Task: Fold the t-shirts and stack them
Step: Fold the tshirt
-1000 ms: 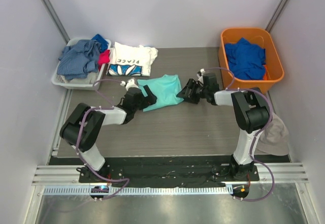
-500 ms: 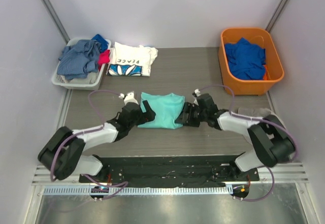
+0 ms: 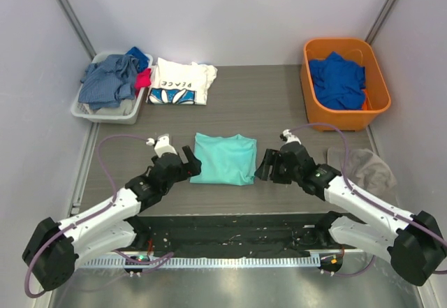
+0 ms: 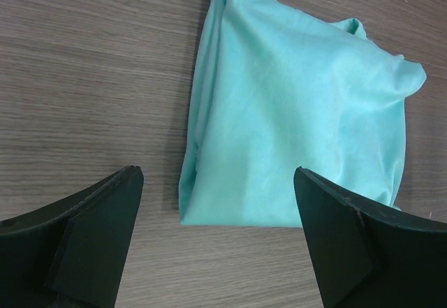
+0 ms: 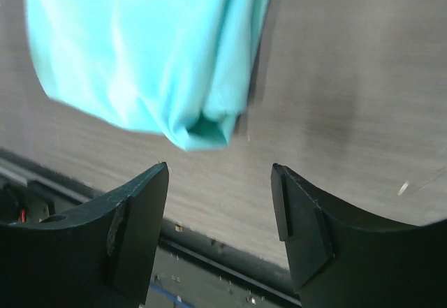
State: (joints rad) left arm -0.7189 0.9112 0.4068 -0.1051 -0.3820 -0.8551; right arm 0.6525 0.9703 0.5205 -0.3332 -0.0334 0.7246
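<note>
The mint-teal t-shirt (image 3: 224,158) lies folded into a rough rectangle on the table's middle. It also shows in the left wrist view (image 4: 300,126) and in the right wrist view (image 5: 147,49). The white "PEACE" t-shirt (image 3: 180,82) lies folded at the back left. My left gripper (image 3: 190,167) is open and empty just left of the teal shirt, not touching it. My right gripper (image 3: 264,165) is open and empty just right of the shirt, also apart from it.
A white basket (image 3: 91,114) of grey-blue and pink clothes stands at the back left. An orange bin (image 3: 307,84) holding a royal blue garment (image 3: 338,81) stands at the back right. A grey cloth (image 3: 369,168) lies at the right edge. A black rail runs along the near edge.
Both grippers carried the teal shirt toward the near edge, folded it flat, let go and pulled back to either side, now open.
</note>
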